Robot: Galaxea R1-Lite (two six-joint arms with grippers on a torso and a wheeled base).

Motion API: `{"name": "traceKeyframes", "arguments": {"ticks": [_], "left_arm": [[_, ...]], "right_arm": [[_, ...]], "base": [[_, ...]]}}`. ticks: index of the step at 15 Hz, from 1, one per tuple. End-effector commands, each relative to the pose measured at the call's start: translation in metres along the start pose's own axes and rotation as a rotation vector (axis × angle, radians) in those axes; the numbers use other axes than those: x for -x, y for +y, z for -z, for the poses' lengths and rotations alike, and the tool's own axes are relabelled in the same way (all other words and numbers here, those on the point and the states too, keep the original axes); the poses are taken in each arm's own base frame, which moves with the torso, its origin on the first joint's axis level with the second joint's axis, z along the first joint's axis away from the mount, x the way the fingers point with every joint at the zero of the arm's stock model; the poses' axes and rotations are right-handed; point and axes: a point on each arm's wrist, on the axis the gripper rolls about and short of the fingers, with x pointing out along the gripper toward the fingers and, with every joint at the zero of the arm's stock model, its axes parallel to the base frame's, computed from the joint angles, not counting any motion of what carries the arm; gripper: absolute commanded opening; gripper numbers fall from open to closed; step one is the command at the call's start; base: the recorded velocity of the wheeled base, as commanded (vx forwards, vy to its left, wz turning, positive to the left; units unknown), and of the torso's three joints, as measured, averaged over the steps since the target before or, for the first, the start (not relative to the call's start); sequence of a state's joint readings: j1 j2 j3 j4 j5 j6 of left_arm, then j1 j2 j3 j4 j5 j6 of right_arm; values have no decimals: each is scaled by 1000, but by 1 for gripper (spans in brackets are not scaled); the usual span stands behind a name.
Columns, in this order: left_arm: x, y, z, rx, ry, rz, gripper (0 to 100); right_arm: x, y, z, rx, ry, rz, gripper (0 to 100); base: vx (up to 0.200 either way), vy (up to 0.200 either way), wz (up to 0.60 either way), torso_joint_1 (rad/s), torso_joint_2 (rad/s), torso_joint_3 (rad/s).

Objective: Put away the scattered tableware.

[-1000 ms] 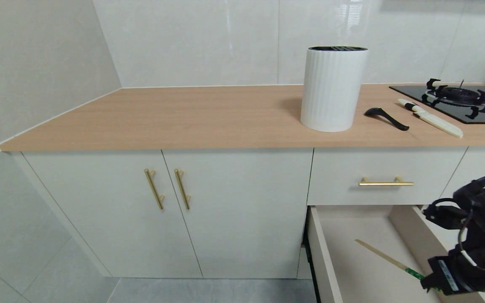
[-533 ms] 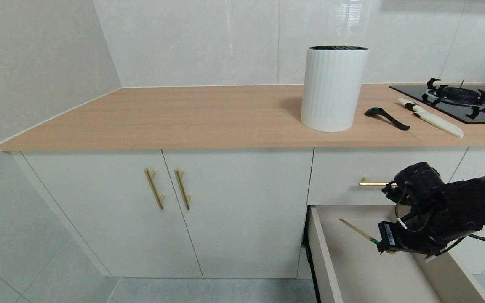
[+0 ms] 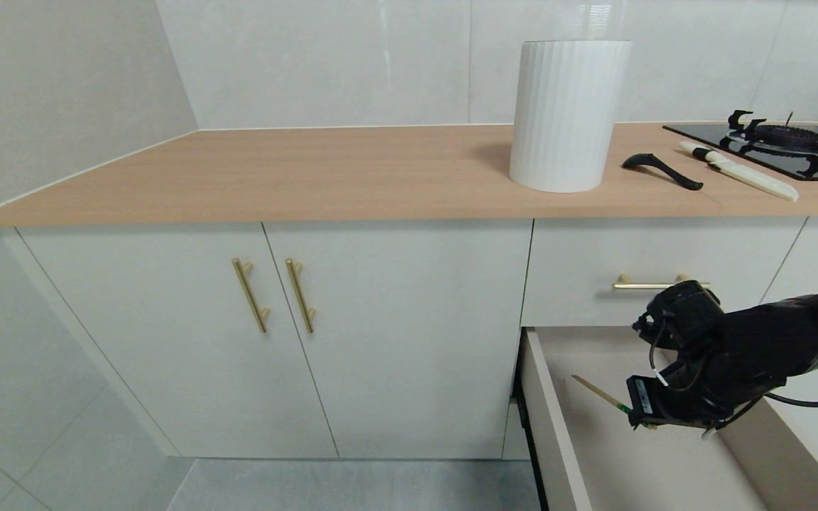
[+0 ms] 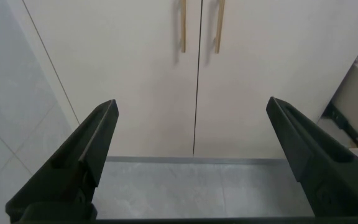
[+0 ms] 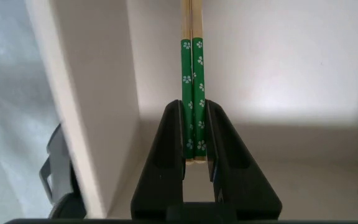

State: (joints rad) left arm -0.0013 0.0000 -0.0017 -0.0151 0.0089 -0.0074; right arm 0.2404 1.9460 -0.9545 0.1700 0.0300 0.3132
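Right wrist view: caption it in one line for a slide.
Right gripper shut on a pair of green flower-printed chopsticks, pointing into the open drawer.

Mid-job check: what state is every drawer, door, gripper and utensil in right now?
lower drawer, open
upper drawer, shut
cabinet doors, both shut
chopsticks, held over the lower drawer
right gripper, shut on the chopsticks
left gripper, open, empty
knife, lying on the counter
spoon, lying on the counter
white holder, upright
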Motion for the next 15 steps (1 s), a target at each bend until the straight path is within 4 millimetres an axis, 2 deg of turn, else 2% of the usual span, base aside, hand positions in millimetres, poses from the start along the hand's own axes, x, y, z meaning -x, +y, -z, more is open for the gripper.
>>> {"name": "traceKeyframes", "arguments": {"ticks": [1, 6, 8, 13, 15], "left_arm": [[0, 0, 0, 0, 0, 0, 100], [0, 0, 0, 0, 0, 0, 100], [0, 0, 0, 0, 0, 0, 100], [0, 0, 0, 0, 0, 0, 100], [0, 0, 0, 0, 0, 0, 100]], "right_arm": [[4, 0, -1, 1, -13, -5, 0], [16, 2, -1, 6, -68, -24, 0], [13, 2, -1, 8, -58, -21, 0], [-34, 9, 4, 35, 6, 3, 0], [-57, 7, 13, 46, -4, 19, 0]], "base": [[0, 0, 0, -27, 422, 388], [0, 0, 0, -13, 132, 114], [0, 0, 0, 0, 0, 0], [0, 0, 0, 0, 0, 0], [0, 0, 0, 0, 0, 0]]}}
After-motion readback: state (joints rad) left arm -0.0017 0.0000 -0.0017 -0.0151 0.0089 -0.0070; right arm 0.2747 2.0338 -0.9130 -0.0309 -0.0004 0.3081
